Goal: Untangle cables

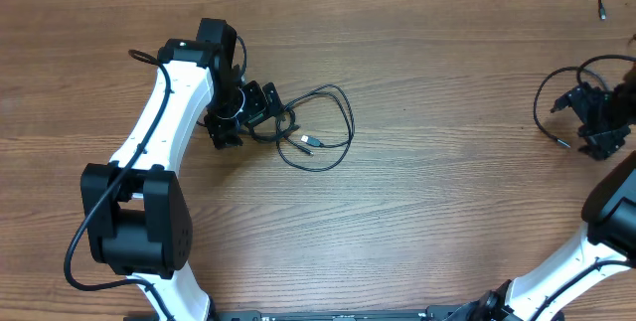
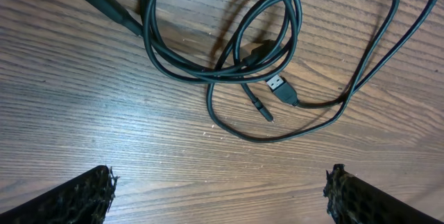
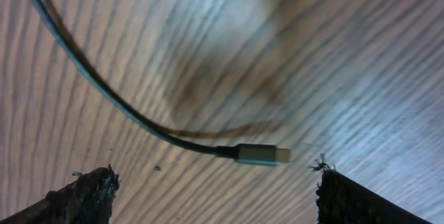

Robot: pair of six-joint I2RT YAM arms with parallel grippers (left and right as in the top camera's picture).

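Observation:
A tangle of thin black cables (image 1: 320, 130) lies left of the table's middle in overlapping loops. In the left wrist view the cables (image 2: 229, 64) cross each other ahead of my fingers, with a silver-tipped flat plug (image 2: 277, 84) and a thin pin plug (image 2: 266, 114) inside the loops. My left gripper (image 1: 277, 112) sits at the tangle's left edge; this left gripper (image 2: 220, 184) is open over bare wood. Another cable (image 1: 544, 102) curves beside my right gripper (image 1: 594, 125) at the far right. That right gripper (image 3: 215, 182) is open, and a silver-tipped plug (image 3: 261, 154) lies just ahead of its jaws.
A short piece of black cord (image 1: 603, 5) shows at the top right corner. A thicker black plug body (image 2: 107, 5) lies at the upper left of the left wrist view. The wooden table (image 1: 417, 222) carries everything.

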